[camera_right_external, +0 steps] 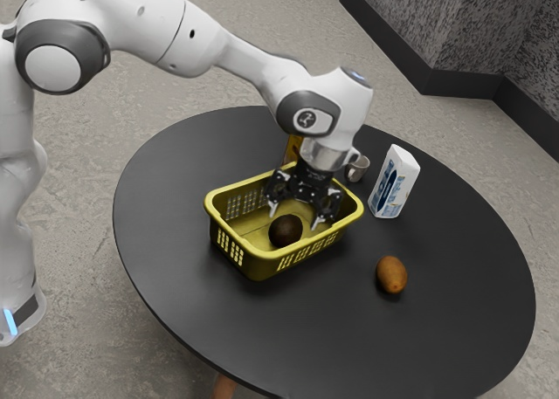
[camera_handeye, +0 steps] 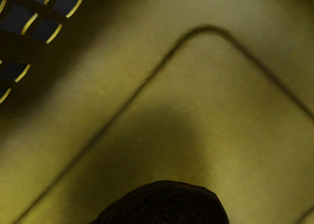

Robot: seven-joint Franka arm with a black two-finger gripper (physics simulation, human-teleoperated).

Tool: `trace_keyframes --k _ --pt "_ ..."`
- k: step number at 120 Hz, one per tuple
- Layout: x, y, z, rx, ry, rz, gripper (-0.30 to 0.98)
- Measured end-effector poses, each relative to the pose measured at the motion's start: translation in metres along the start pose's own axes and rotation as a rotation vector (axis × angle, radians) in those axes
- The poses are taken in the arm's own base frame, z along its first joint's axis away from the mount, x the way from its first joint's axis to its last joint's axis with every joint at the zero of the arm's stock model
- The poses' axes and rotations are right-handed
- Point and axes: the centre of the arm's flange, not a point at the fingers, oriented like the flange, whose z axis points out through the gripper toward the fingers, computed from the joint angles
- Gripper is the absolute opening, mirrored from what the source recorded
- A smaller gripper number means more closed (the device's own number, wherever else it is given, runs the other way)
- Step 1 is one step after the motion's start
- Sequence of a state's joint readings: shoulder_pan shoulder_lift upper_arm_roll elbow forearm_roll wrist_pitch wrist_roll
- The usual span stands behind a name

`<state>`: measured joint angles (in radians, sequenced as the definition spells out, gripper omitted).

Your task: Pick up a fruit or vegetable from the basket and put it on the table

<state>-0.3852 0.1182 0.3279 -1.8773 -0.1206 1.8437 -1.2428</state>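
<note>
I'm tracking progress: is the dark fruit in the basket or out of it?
In: the exterior view shows the dark fruit inside the walls of the yellow basket.

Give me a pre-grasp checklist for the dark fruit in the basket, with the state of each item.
1. Gripper open: ok.
2. Dark fruit inside the basket: ok.
3. Basket upright on the table: ok.
4. Hand over the basket's opening: ok.
5. Fruit centred between the fingers: cannot tell.
6. Fruit held firmly enough to lift: not ok; the fingers are apart and not closed on it.
</note>
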Motion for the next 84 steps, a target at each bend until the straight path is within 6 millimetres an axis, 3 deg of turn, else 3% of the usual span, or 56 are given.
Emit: trace_keyframes --k 44,84 --pt "-0.013 0.000 0.017 0.015 -0.008 -0.014 0.69" --pt "-0.010 -0.001 0.026 0.015 -0.009 -0.038 0.69"
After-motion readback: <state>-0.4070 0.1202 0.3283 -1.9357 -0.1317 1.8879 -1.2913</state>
